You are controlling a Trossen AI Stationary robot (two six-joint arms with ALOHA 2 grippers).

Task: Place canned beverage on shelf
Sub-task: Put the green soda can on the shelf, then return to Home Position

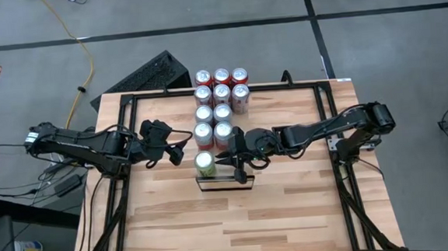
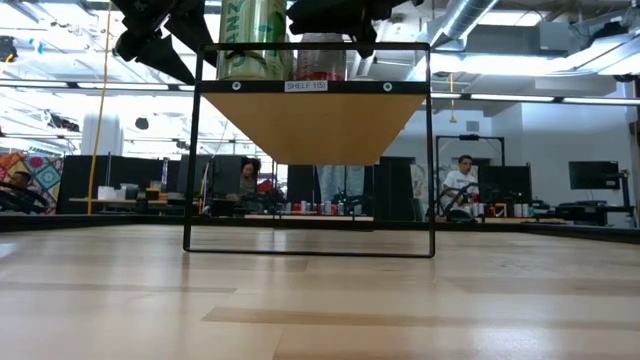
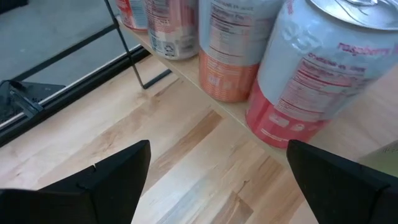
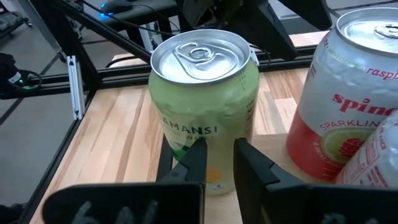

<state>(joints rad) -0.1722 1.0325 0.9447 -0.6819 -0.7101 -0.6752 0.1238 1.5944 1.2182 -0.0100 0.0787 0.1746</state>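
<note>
Green can (image 1: pixel 204 163) stands upright on the shelf (image 1: pixel 226 182), at its left end; also clear in the right wrist view (image 4: pixel 205 106) and the low view (image 2: pixel 252 38). Shelf sits mid-table, a raised platform on a thin black frame (image 2: pixel 310 160). A red-and-white can (image 2: pixel 320 55) shows beside the green one in the low view.

Right gripper (image 1: pixel 237 157) is just at 3 o'clock of the green can, fingers nearly closed with a narrow gap, holding nothing; fingertips (image 4: pixel 198 155) sit right in front of the can, touching or not, cannot tell.

Left gripper (image 1: pixel 180 148) is at about 10 o'clock of the green can, near the can rows, jaws wide open and empty.

Rows of red cans (image 1: pixel 221 102) run from the shelf toward 12 o'clock, up to the table's (image 1: pixel 291 207) far edge. People sit in the room beyond (image 2: pixel 462 185).
</note>
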